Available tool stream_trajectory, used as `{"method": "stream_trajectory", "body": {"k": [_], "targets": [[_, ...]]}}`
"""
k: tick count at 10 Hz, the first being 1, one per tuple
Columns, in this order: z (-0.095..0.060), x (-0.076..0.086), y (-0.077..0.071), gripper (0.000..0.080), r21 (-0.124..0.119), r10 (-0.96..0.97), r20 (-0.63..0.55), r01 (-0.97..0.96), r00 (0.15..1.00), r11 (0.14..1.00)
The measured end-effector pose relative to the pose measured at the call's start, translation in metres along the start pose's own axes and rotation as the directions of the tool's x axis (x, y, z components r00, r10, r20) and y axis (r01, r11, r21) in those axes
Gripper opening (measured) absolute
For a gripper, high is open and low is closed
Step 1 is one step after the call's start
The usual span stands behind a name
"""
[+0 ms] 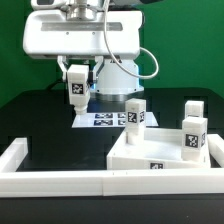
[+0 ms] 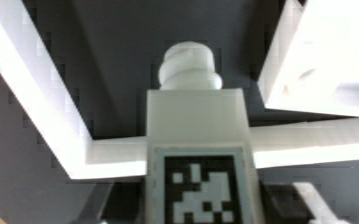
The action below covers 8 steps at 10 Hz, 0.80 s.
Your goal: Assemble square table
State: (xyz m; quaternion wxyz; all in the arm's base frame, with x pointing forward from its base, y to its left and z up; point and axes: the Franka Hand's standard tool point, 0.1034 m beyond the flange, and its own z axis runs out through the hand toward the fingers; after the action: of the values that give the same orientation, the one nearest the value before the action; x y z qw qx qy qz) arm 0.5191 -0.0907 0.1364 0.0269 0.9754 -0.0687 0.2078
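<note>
My gripper [image 1: 75,93] hangs above the black table at the exterior view's left, shut on a small white leg [image 1: 75,87] with a black-and-white tag. In the wrist view this leg [image 2: 197,130] fills the middle, tag nearest the camera and its narrow peg end [image 2: 190,58] pointing away over the dark surface. The gripper [image 2: 197,203] clamps it from both sides. The square table's white slab [image 1: 158,152] lies at the exterior view's right; its corner [image 2: 327,60] shows in the wrist view. Three legs stand upright on it [image 1: 135,114], [image 1: 193,108], [image 1: 193,138].
The marker board [image 1: 103,120] lies flat behind the slab, below the robot's base. A long white rail [image 1: 50,182] borders the black surface along the front and the exterior view's left; its corner [image 2: 87,140] shows beneath the held leg.
</note>
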Motion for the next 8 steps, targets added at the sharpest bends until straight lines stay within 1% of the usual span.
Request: {"method": "stream_trajectory", "body": {"k": [2,4,5,6,7,8], "targets": [[0.000,0.000,0.000,0.0290,0.000,0.000,0.000,0.000,1.000,1.000],[0.001,-0.004,-0.001,0.0290,0.002,0.004,0.007,-0.004,1.000,1.000],[0.002,-0.001,-0.012,0.0290,0.012,0.035,0.004,-0.035,0.999,0.999],[0.003,0.004,-0.029,0.0290,0.027,0.045,-0.002,-0.044,0.999,0.999],[0.003,0.012,-0.037,0.0290,0.037,0.042,-0.011,-0.041,0.999,0.998],[0.005,0.019,-0.043,0.0290,0.042,0.036,-0.020,-0.035,0.999,0.999]]}}
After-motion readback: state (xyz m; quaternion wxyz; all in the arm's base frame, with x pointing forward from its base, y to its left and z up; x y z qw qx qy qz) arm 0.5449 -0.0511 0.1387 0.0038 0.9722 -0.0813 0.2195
